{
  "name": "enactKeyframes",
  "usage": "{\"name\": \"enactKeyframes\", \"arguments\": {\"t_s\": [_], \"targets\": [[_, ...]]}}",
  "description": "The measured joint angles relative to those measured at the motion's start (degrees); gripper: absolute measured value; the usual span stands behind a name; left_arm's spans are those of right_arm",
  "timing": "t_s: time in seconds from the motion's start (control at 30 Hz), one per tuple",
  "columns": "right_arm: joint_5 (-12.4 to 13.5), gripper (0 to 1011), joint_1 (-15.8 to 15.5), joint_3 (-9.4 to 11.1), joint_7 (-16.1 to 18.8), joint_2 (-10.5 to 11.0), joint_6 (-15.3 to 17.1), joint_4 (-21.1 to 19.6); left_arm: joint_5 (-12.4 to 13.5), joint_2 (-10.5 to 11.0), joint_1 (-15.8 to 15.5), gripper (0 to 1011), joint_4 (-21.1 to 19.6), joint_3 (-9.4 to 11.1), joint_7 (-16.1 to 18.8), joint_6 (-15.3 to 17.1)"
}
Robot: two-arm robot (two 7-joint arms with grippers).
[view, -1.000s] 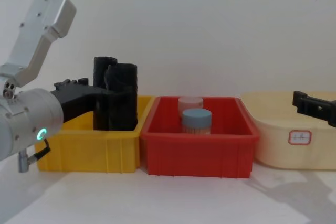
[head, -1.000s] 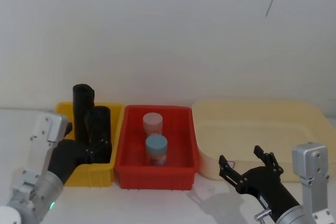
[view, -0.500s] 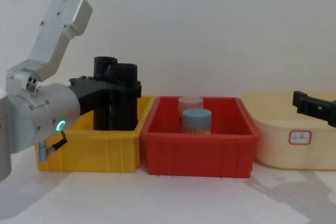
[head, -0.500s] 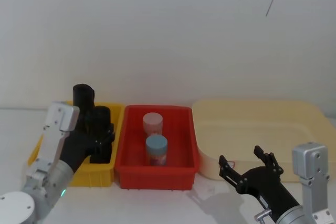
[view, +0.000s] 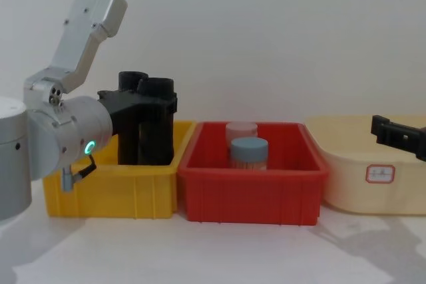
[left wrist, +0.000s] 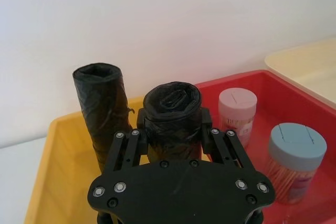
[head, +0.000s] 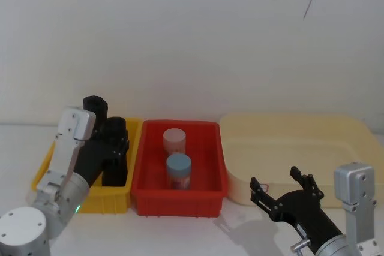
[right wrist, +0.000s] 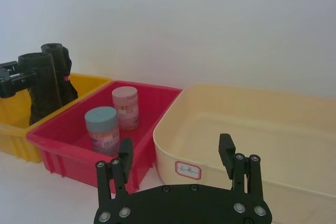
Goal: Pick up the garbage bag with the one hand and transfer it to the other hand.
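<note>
left gripper (left wrist: 173, 124) clamped on garbage bag (left wrist: 172, 100) in yellow bin (view: 110, 194); lift straight up, clearing second roll (left wrist: 100, 103) | right gripper (head: 282, 184) spread wide, empty, well right of bin

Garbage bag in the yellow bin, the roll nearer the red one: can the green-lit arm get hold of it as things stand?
Probably yes. The left gripper has a finger against each side of the garbage bag, near its top. The other black roll stands beside it, outside the fingers.

Crinkled matte black bag (left wrist: 172, 109) now; yellow bin (view: 110, 194), red bin (view: 253, 199); pink jar (head: 174, 140), blue jar (head: 179, 169); cream tub (view: 343, 187), white label (view: 380, 174); green ring (view: 88, 147) glowing on silver arm (view: 56, 131).
</note>
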Motion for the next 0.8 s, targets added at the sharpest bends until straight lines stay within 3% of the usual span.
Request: {"name": "enactKeyframes", "arguments": {"t_s": [0.33,0.8], "targets": [[0.0,1000,0.0,0.0,0.0,0.0,0.0,0.0,0.4,-0.2,-0.7,475,-0.9,-0.5,-0.4,0.0],[0.0,1000,0.0,0.0,0.0,0.0,0.0,0.0,-0.4,0.8,-2.2,394,-8.0,-1.5,-4.3,0.3]]}}
